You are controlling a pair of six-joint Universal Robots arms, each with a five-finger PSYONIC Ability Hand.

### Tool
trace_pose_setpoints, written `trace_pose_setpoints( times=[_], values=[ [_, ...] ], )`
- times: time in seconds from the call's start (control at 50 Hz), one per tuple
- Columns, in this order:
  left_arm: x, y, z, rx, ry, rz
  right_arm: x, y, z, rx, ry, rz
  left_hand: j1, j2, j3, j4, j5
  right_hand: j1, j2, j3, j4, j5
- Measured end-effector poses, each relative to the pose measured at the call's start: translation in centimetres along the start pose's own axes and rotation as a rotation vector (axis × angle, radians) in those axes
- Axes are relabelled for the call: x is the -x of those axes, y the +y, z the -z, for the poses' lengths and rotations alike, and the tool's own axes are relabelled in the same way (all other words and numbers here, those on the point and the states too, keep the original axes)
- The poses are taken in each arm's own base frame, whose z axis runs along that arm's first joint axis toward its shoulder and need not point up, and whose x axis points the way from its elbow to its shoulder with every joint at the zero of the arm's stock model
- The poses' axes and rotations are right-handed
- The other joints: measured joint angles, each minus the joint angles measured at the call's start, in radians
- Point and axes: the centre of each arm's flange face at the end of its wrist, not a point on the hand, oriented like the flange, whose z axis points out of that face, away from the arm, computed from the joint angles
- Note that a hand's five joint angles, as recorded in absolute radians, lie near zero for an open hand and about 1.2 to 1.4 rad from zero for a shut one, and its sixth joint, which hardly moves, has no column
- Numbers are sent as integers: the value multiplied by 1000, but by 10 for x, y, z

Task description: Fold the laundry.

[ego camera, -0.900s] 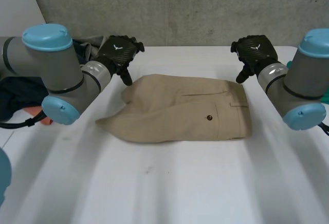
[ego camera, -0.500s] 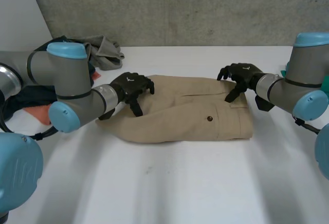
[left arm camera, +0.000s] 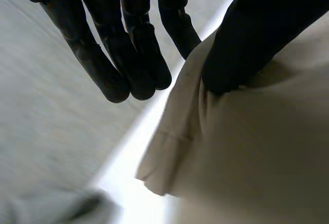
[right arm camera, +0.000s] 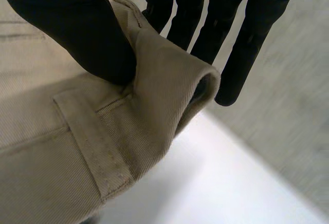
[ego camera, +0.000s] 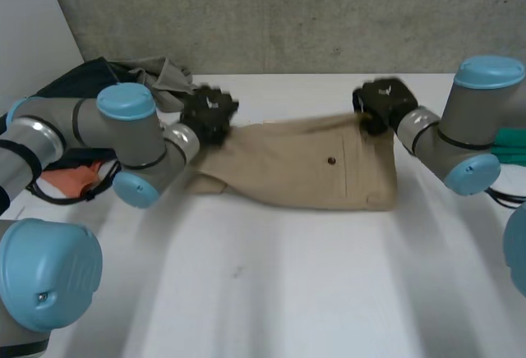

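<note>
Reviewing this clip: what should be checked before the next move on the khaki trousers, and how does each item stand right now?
1. Left hand pinches the khaki trousers at their far left corner: ok.
2. Right hand pinches the waistband at the far right corner: ok.
3. Both pinches on the same far edge: ok.
4. Left end smooth: not ok, a flap sags under the left hand.
5. Grey garment out of the left pinch: ok.
6. Near edge resting on the white table: ok.
</note>
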Motion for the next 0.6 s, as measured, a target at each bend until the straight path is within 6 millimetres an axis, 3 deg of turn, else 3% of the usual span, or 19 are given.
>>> trace_pose_setpoints(
  times=[0.06, 0.08, 0.12, 0.14, 0.16, 0.18, 0.22, 0.28, 0.3, 0.32, 0.36, 0.46, 0.58, 0.6],
  values=[
    [15, -14, -7, -79, -67, -14, -4, -16, -3, -90, 41, 34, 0, 0, 0, 0, 0, 0, 5, 0, 0, 0],
    [35, -32, -12, -165, -143, -20, -12, -34, -6, -187, 97, 69, 0, 0, 0, 0, 0, 0, 5, 0, 0, 0],
    [57, -53, -15, -252, -222, -14, -19, -49, -8, -268, 149, 97, 0, 1, 0, 0, 0, 0, 5, 0, 0, 0],
    [73, -70, -14, -318, -279, -5, -29, -70, -9, -367, 214, 127, 0, 1, 0, 0, 0, 0, 5, 2, 0, 0],
    [73, -70, -14, -318, -279, -5, -29, -70, -9, -367, 214, 127, 0, 1, 0, 0, 0, 0, 5, 2, 0, 0],
    [103, -103, -9, -434, -372, 18, -42, -96, -9, -489, 293, 157, 0, 2, 0, 0, 6, 0, 5, 3, 1, 0],
    [128, -136, 1, -541, -440, 46, -56, -130, -4, -635, 373, 184, 5, 2, 0, 1, 11, 10, 5, 3, 1, 2],
    [152, -179, 19, -666, -486, 80, -64, -166, 4, -778, 411, 198, 23, 3, 3, 1, 31, 38, 5, 3, 1, 4],
    [152, -179, 19, -666, -486, 80, -64, -166, 4, -778, 411, 198, 23, 3, 3, 1, 31, 38, 5, 3, 1, 4],
    [161, -199, 31, -718, -493, 92, -65, -183, 10, -835, 408, 200, 23, 3, 3, 1, 31, 38, 5, 3, 1, 8],
    [166, -221, 45, -759, -484, 100, -63, -199, 15, -875, 387, 197, 23, 3, 3, 1, 31, 38, 5, 3, 1, 8],
    [155, -230, 66, -719, -422, 108, -56, -203, 22, -819, 324, 172, 23, 3, 3, 1, 31, 38, 5, 3, 1, 9],
    [119, -190, 74, -539, -325, 146, -44, -164, 25, -602, 263, 132, 23, 3, 3, 1, 31, 38, 5, 3, 1, 9],
    [108, -174, 75, -484, -302, 161, -38, -148, 27, -527, 245, 130, 13, -11, -4, -6, 24, 38, 5, 3, 1, 9]
  ],
)
